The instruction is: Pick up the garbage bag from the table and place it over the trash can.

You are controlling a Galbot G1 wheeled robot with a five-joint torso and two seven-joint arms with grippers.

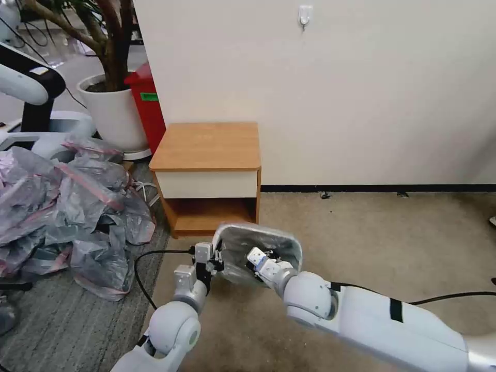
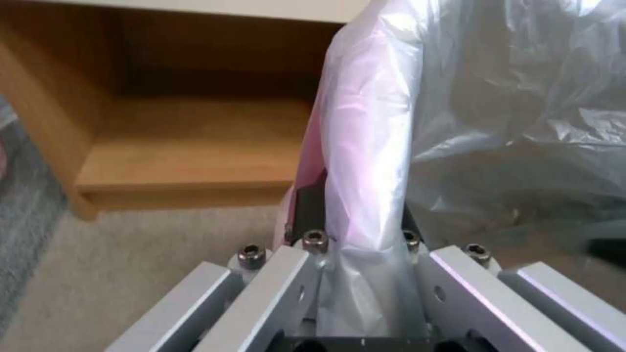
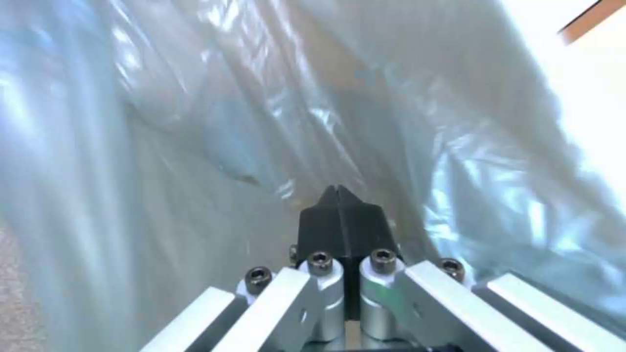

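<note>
The garbage bag (image 1: 263,242), grey and translucent with a pink rim band, is stretched over the mouth of the trash can (image 1: 298,247), which stands on the carpet just in front of the table (image 1: 206,145). My left gripper (image 1: 217,258) is at the can's left rim, shut on the bag's folded pink edge (image 2: 359,146). In the left wrist view, that gripper (image 2: 355,210) has plastic bunched between its fingers. My right gripper (image 1: 253,258) reaches down inside the bag, and its black fingertips (image 3: 326,215) are pressed together with nothing between them.
A big heap of grey-pink bags (image 1: 67,206) lies on the floor at the left. Behind it are a white plant pot (image 1: 113,111) and a red bin (image 1: 149,106). The wall runs close behind the table. Open carpet (image 1: 392,243) lies to the right.
</note>
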